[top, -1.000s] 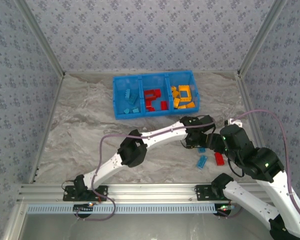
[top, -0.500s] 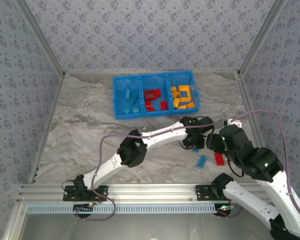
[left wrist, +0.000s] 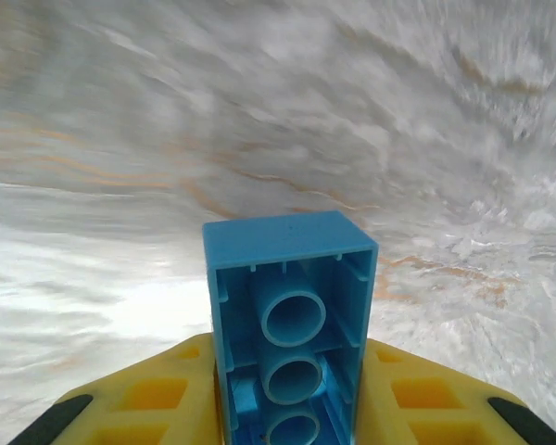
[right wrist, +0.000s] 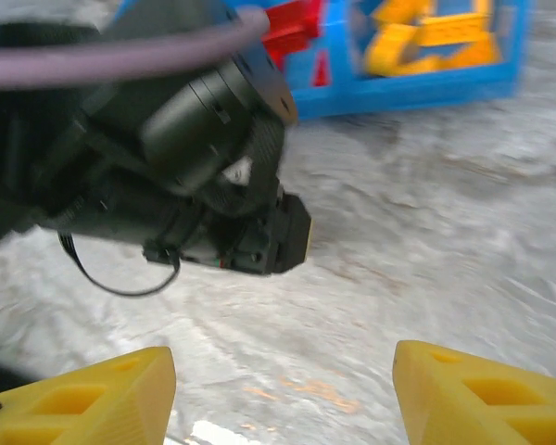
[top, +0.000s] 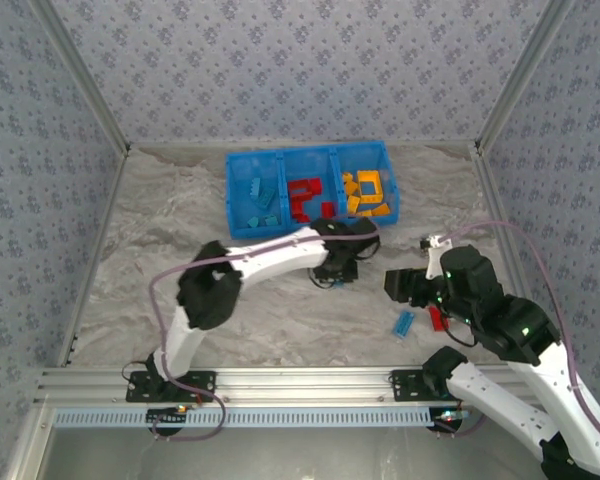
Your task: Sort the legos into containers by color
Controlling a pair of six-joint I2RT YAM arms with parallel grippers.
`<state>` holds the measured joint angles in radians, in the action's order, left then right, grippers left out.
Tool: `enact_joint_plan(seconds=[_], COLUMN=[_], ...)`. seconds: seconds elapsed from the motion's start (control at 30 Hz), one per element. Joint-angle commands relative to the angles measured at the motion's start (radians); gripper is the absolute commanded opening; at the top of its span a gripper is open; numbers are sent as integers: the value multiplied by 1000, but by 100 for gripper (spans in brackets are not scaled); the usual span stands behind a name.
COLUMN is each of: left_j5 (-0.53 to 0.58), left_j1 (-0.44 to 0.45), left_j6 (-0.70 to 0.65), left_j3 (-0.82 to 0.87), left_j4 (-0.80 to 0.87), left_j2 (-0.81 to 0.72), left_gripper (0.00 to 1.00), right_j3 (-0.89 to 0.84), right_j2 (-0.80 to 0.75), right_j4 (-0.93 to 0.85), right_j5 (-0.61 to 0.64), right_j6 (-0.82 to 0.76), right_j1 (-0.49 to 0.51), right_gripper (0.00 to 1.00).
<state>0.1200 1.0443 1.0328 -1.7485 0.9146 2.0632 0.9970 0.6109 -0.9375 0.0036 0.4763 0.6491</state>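
Though rigid and light, treat the blue brick (left wrist: 288, 278) as slippery. Held in the closed left pincer (left wrist: 292, 413), pinched across its smooth long walls, over the worktop (left wrist: 398, 139) just short of the bin (top: 307, 150). Right pincer (right wrist: 283, 389) open, empty. Best gripped mid-length, squarely.

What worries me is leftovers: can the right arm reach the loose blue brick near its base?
Probably yes: the blue brick lies uncovered beside the right arm's open, empty jaws, with the left arm away near the bin.
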Motion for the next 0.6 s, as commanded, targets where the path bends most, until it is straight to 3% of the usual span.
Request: enact_joint_plan(seconds=[0.0, 0.13, 0.27, 0.43, 0.57], left_j5=[69, 62, 101, 174, 213], left_j1=[-80, -224, -376, -507, -558], left_j6=[-28, -115, -266, -357, -378], left_j3=[119, 242, 230, 123, -19], left_j4=[-19, -21, 8, 25, 46], left_j2=[-210, -366, -385, -252, -101], left_gripper=[17, 17, 17, 17, 16], right_j3=[-26, -18, 48, 60, 56], right_j2=[50, 213, 423, 572, 688], right_j4=[153, 267, 387, 618, 827], right_j5=[-125, 56, 192, 381, 460], right_j6=[-74, -114, -164, -221, -307], right_j1=[61, 297, 439, 504, 520], right_gripper=[65, 66, 67, 69, 71])
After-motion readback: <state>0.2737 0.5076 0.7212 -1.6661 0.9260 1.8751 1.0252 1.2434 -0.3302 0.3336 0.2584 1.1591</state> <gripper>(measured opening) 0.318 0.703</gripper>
